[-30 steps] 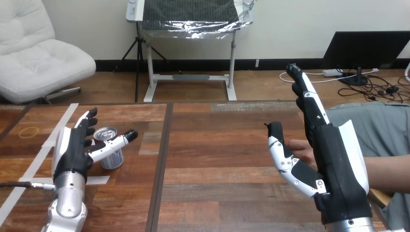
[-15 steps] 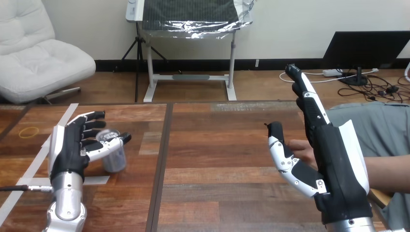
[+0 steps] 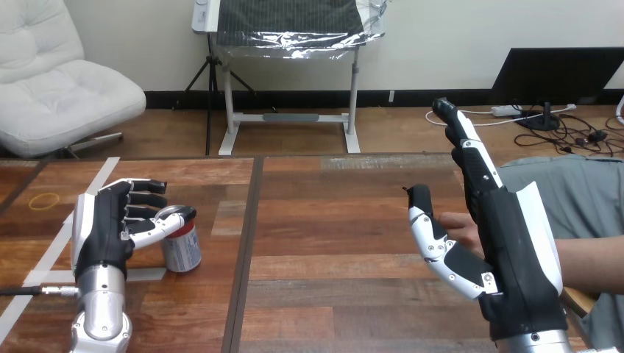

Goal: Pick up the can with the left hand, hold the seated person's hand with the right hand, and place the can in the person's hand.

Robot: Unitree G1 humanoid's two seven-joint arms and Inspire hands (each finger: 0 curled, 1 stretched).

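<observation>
At table's left, one can (image 3: 184, 254), left hand (image 3: 109, 224) curled round it.

Our left hand (image 3: 107, 228) sits low on the left, on a silver arm that comes up from the bottom. Our right hand (image 3: 508, 250) stands up tall, fingers (image 3: 471, 158) straight, thumb out to the side.

Tape strips (image 3: 101, 172), perhaps a rubber band (image 3: 44, 198).

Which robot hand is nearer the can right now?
Left. The left robot hand is curled round the top of the can; the right robot hand stands open across the table, beside the person's hand.
</observation>
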